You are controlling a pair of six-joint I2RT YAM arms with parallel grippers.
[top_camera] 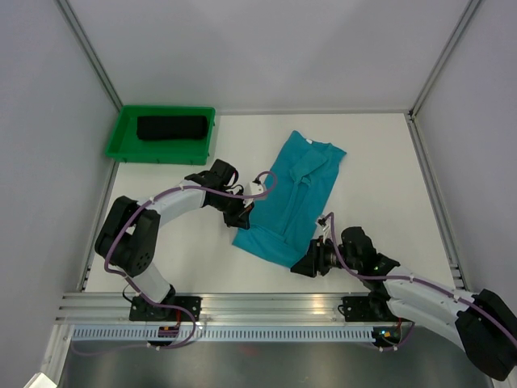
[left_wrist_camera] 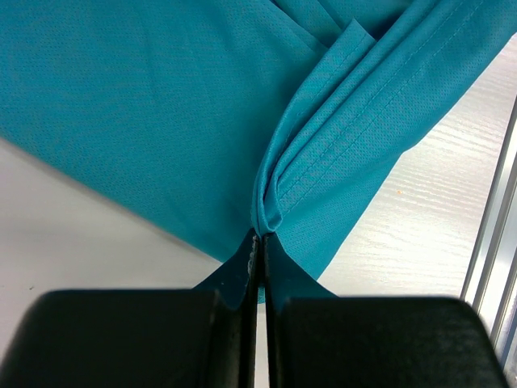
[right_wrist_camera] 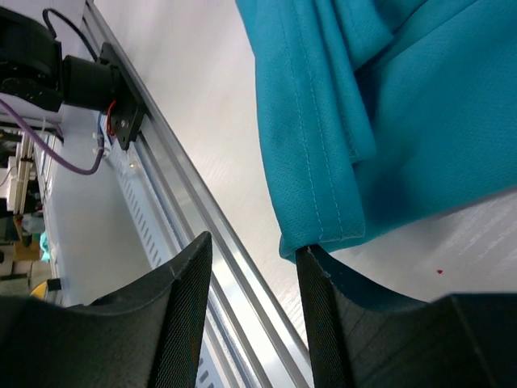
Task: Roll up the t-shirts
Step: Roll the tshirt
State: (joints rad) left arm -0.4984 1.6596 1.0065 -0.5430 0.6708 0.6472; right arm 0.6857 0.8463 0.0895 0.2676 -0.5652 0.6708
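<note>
T-shirt point(top_camera: 295, 194) lies folded lengthwise mid-frame on the worktop point(top_camera: 380, 162); left fingers point(left_wrist_camera: 145, 339) clamp its lower-left edge, right fingers point(right_wrist_camera: 178, 323) spread apart at its lower-right corner.

At ten o'clock on my white table point(top_camera: 380, 178) sits a green plastic tray point(top_camera: 161, 151), pushed into the far-left corner. A dark roll point(top_camera: 171, 128) lies lengthwise in it; it looks like black cloth, though I can't be sure from above. Along six o'clock runs an aluminium rail point(top_camera: 266, 303), with a slotted white duct point(top_camera: 266, 332) just beyond it on the near side. Grey walls point(top_camera: 266, 48) close off nine, twelve and three o'clock, and slanted metal posts point(top_camera: 89, 56) stand at the far corners. Up close, the tabletop shows a faint wood grain and one tiny red speck point(right_wrist_camera: 439, 272).
</note>
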